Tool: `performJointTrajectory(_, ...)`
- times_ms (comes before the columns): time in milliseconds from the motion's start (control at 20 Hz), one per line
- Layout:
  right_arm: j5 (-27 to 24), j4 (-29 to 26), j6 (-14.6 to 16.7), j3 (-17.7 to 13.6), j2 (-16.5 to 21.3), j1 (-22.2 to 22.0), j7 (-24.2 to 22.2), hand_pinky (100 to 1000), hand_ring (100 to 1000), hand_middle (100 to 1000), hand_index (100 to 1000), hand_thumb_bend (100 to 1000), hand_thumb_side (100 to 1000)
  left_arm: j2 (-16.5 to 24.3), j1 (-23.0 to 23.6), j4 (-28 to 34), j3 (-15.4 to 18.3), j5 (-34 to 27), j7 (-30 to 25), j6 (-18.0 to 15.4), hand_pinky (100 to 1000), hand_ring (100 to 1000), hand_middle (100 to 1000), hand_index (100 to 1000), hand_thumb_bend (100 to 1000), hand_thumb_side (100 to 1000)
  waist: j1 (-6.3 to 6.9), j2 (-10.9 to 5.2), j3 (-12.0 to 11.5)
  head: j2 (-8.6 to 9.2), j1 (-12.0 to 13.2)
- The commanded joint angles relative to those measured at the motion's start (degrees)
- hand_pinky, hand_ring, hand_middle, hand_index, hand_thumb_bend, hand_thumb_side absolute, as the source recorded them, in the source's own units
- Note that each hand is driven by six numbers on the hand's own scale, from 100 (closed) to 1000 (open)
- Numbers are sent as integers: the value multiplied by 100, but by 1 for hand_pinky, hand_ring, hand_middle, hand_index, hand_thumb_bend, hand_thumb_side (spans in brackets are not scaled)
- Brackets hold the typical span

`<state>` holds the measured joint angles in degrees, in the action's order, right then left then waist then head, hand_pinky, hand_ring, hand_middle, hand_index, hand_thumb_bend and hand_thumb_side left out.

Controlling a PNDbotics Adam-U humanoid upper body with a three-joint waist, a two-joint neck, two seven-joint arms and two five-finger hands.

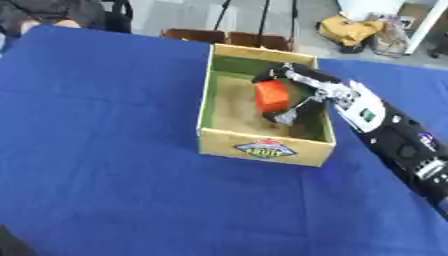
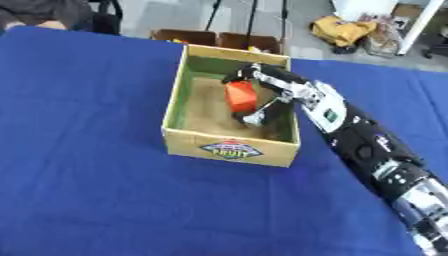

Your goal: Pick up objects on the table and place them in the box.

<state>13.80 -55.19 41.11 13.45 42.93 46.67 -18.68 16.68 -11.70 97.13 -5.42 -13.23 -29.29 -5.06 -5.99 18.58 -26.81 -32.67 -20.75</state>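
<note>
**Red block held inside the box**

Left eye view: the right hand [image 1: 293, 95] reaches into the box [image 1: 262, 145], fingers curled around a red block [image 1: 271, 96]; its lower edge is hidden. The box's front label reads "FRUIT".

Right eye view: the forearm is cut off at the lower right. The label is blurred here. The cloth [image 2: 87, 175] is blue.

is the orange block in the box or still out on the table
In the box, but not set down: the right hand holds the orange block inside its walls.
</note>
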Motion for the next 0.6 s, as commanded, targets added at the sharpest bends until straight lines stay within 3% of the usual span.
performJointTrajectory(50, 68, -91, 145, -33, 74, 47, 53, 892, 905, 798, 906, 397, 625, 48, -63, 54, 27, 10, -11, 6, 617, 543, 402, 592, 358, 1000, 42, -93, 17, 34, 9)
performJointTrajectory(350, 163, -68, 262, -50, 108, -26, 112, 923, 936, 840, 943, 531, 697, 51, -56, 56, 45, 2, 2, 4, 617, 542, 401, 592, 358, 1000, 63, -102, 76, 59, 39)
performJointTrajectory(600, 104, -257, 329, -75, 194, -88, 258, 921, 925, 829, 942, 546, 655, 55, -24, 49, 61, 6, 16, 2, 617, 542, 400, 592, 360, 1000, 89, -126, 189, 63, 74)
